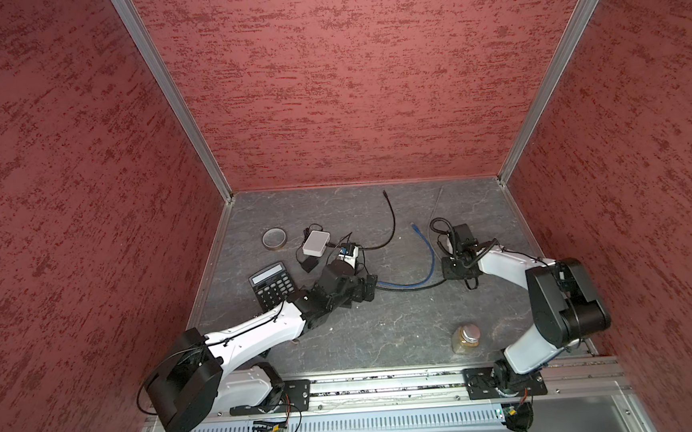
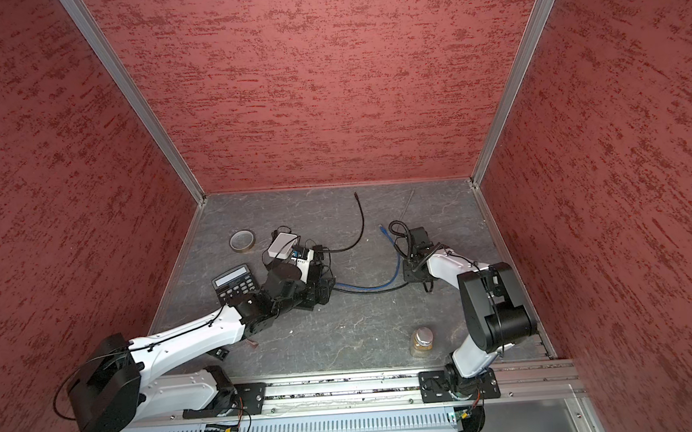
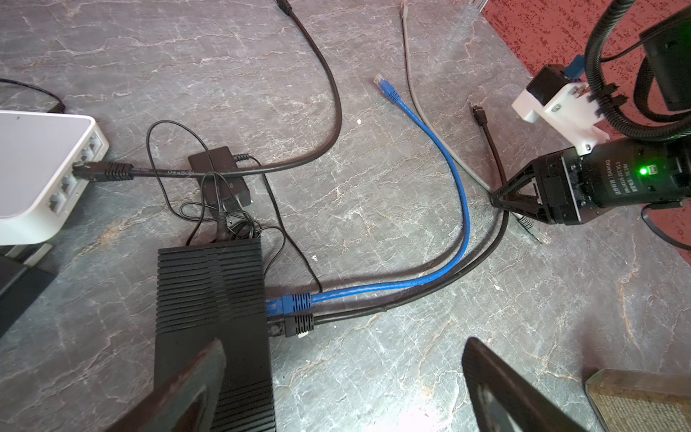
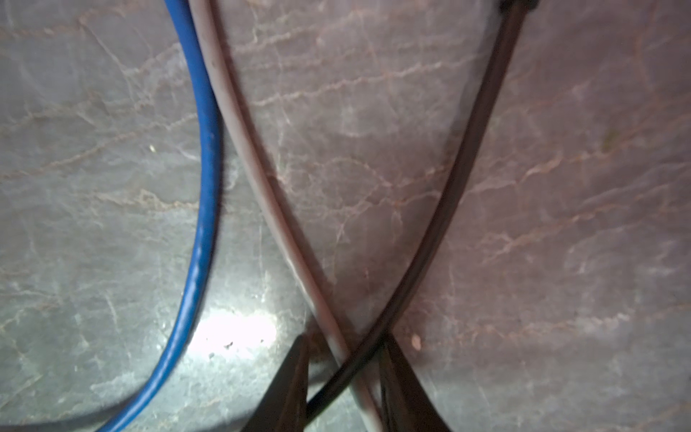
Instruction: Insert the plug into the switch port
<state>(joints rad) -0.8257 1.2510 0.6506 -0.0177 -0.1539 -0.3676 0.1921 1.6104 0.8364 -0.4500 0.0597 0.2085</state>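
The right end effector (image 4: 346,338) sits low, its dark tapered fingers narrow around the crossing of a smooth grey round cable (image 4: 258,175) and a thin black cable (image 4: 455,187); whether they pinch, I cannot tell. The grey cable's clear-tipped plug (image 3: 531,232) lies just beside those fingers. The left end effector (image 3: 342,351) gapes wide, one finger over the ribbed black box-shaped switch (image 3: 213,299), whose side ports ahead hold a glossy blue cable (image 4: 209,157). The veined grey stone-look worktop (image 1: 385,327) lies between mottled red walls (image 1: 326,80).

Wire tangle (image 3: 239,221) (thin, black) beside switch (image 3: 213,299)
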